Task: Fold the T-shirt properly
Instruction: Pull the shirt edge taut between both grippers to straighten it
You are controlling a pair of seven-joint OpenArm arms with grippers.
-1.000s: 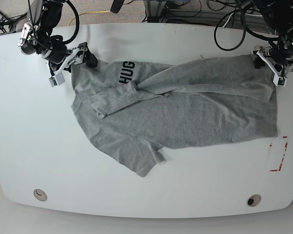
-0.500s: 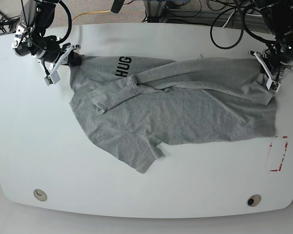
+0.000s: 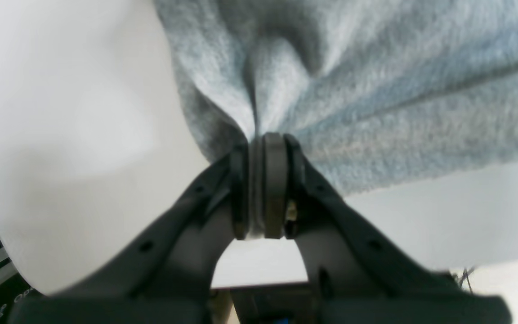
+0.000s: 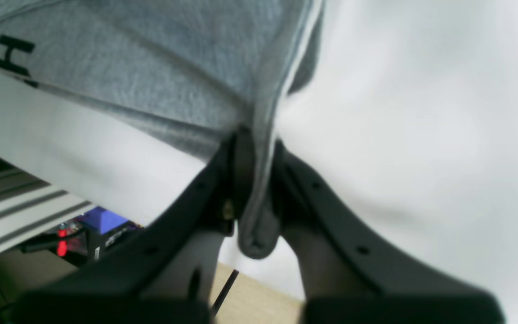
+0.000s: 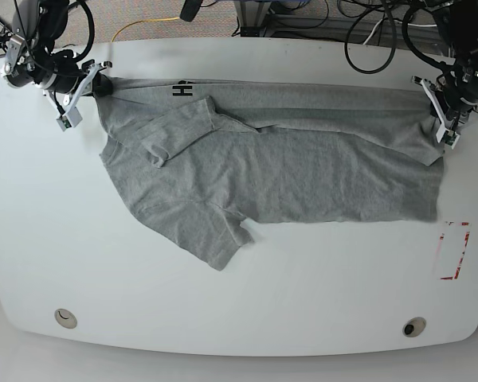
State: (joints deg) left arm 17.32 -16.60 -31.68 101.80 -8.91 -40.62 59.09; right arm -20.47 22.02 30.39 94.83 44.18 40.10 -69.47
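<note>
The light grey T-shirt (image 5: 279, 171) lies spread over the white table (image 5: 223, 302), its far edge pulled taut between my two grippers, one sleeve (image 5: 215, 239) pointing to the front. Black lettering (image 5: 182, 89) shows at the far edge, also in the right wrist view (image 4: 11, 56). My right gripper (image 5: 95, 83), at the base view's left, is shut on a shirt corner (image 4: 259, 135). My left gripper (image 5: 438, 103), at the base view's right, is shut on the other far corner (image 3: 263, 112).
A red-and-white marked patch (image 5: 452, 251) sits near the table's right edge. Two round holes (image 5: 64, 318) (image 5: 414, 327) are near the front edge. Cables (image 5: 366, 32) and a yellow cord (image 5: 143, 24) lie beyond the far edge.
My right gripper has pulled away from the left one and a little toward the far edge. The shirt's far edge is now stretched straight, the lettering has rolled mostly out of sight, and the whole shirt has shifted left.
</note>
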